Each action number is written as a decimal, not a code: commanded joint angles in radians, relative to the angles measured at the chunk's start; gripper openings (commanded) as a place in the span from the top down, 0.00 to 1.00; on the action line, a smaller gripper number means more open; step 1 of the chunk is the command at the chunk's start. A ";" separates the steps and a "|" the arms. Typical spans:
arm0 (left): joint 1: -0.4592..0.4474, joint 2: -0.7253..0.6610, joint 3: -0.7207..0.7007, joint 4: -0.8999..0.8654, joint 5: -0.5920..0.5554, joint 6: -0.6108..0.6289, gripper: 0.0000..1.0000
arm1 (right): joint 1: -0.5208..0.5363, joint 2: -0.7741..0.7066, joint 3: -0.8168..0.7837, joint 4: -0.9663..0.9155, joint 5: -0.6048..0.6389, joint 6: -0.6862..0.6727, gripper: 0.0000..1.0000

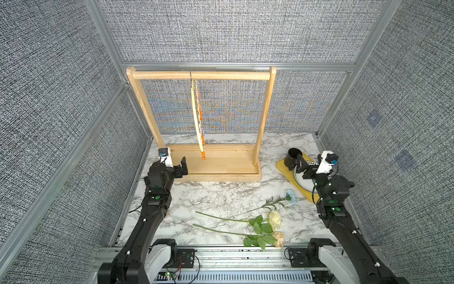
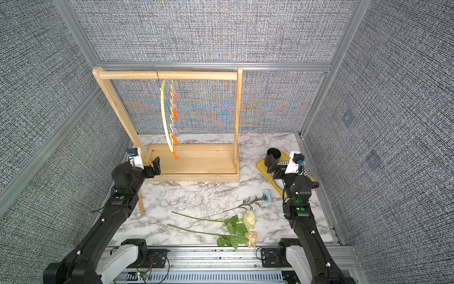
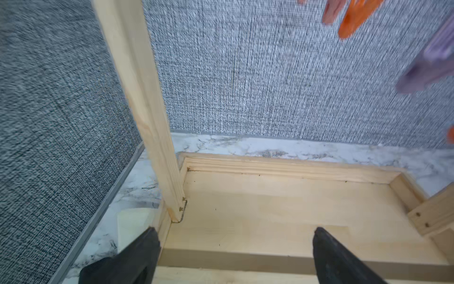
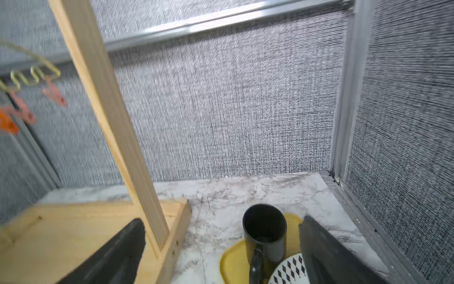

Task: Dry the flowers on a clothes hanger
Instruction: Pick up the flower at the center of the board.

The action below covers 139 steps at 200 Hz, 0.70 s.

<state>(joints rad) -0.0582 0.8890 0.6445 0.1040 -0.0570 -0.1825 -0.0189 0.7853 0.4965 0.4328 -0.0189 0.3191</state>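
Mug (image 1: 293, 155) and plate (image 1: 304, 185) on yellow tray (image 1: 282, 167) sit near flowers (image 1: 274, 218).

The white, grey-veined marble-look tabletop (image 1: 211, 194) is smooth with a faint sheen. The big pale rack frame (image 1: 201, 75) is bare matt wood with visible grain. The grey walls (image 1: 221, 29) are rough woven cloth between dull silver metal bars (image 1: 235, 65). The small orange clips (image 2: 175, 140) on the slim pale-yellow hanger (image 2: 164, 115) look like smooth plastic. The black cylindrical mug (image 4: 272, 248) is matt.

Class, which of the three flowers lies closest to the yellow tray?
The light-blue flower, bloom beside the yellow tray; the cream rose and beige rose lie farther away.
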 commanded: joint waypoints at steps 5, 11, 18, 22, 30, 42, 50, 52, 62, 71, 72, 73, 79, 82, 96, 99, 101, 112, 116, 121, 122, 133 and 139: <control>0.001 -0.123 0.090 -0.298 -0.240 -0.297 0.01 | 0.003 -0.033 0.073 -0.371 0.200 0.281 0.01; 0.002 -0.144 0.114 -0.340 -0.254 -0.325 0.00 | 0.013 -0.034 0.087 -0.353 0.121 0.208 0.01; 0.003 -0.160 0.145 -0.356 -0.222 -0.294 0.00 | 0.038 -0.029 0.106 -0.353 0.084 0.166 0.01; 0.003 -0.165 0.160 -0.357 -0.196 -0.265 0.01 | 0.058 -0.024 0.113 -0.356 0.080 0.151 0.01; 0.003 -0.164 0.193 -0.367 -0.135 -0.230 0.00 | 0.095 -0.008 0.130 -0.366 0.047 0.099 0.01; 0.003 -0.146 0.243 -0.403 -0.069 -0.216 0.01 | 0.164 0.024 0.171 -0.409 -0.004 0.020 0.03; 0.002 -0.129 0.276 -0.442 -0.048 -0.229 0.00 | 0.219 0.052 0.197 -0.448 -0.041 -0.046 0.04; 0.003 -0.123 0.283 -0.451 -0.046 -0.232 0.00 | 0.235 0.060 0.202 -0.457 -0.056 -0.065 0.04; 0.003 -0.103 0.309 -0.493 -0.032 -0.235 0.00 | 0.311 0.089 0.222 -0.510 -0.156 -0.185 0.05; 0.002 -0.093 0.318 -0.520 -0.038 -0.235 0.00 | 0.385 0.113 0.225 -0.575 -0.301 -0.331 0.05; 0.003 -0.093 0.319 -0.523 -0.040 -0.235 0.00 | 0.393 0.115 0.225 -0.583 -0.318 -0.348 0.05; 0.004 -0.091 0.321 -0.526 -0.041 -0.237 0.00 | 0.401 0.118 0.224 -0.595 -0.335 -0.367 0.05; 0.004 -0.088 0.322 -0.543 -0.064 -0.244 0.00 | 0.446 0.135 0.220 -0.658 -0.466 -0.490 0.05; 0.003 -0.087 0.322 -0.554 -0.082 -0.247 0.00 | 0.467 0.147 0.221 -0.704 -0.519 -0.565 0.05; 0.003 -0.084 0.317 -0.602 -0.190 -0.296 0.00 | 0.582 0.214 0.260 -0.941 -0.652 -0.858 0.05; 0.003 -0.083 0.315 -0.613 -0.217 -0.308 0.00 | 0.601 0.235 0.271 -0.971 -0.631 -0.882 0.05; 0.003 -0.082 0.314 -0.622 -0.232 -0.319 0.00 | 0.611 0.246 0.279 -0.988 -0.617 -0.892 0.05; 0.003 -0.076 0.311 -0.671 -0.315 -0.375 0.00 | 0.646 0.309 0.296 -1.030 -0.522 -0.940 0.06; 0.006 -0.071 0.313 -0.688 -0.332 -0.394 0.00 | 0.659 0.330 0.297 -1.043 -0.491 -0.962 0.07; 0.007 -0.069 0.313 -0.705 -0.342 -0.410 0.00 | 0.678 0.353 0.297 -1.060 -0.447 -0.993 0.08; 0.007 -0.068 0.312 -0.708 -0.342 -0.412 0.00 | 0.682 0.357 0.297 -1.062 -0.440 -1.002 0.08; 0.008 -0.063 0.307 -0.714 -0.332 -0.423 0.00 | 0.722 0.406 0.297 -1.074 -0.338 -1.058 0.13; 0.009 -0.061 0.302 -0.713 -0.324 -0.428 0.00 | 0.736 0.426 0.297 -1.059 -0.274 -1.058 0.16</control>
<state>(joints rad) -0.0536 0.8215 0.9546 -0.5350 -0.3061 -0.5331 0.6613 1.1419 0.7872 -0.4843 -0.4473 -0.4953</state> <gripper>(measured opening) 0.995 0.896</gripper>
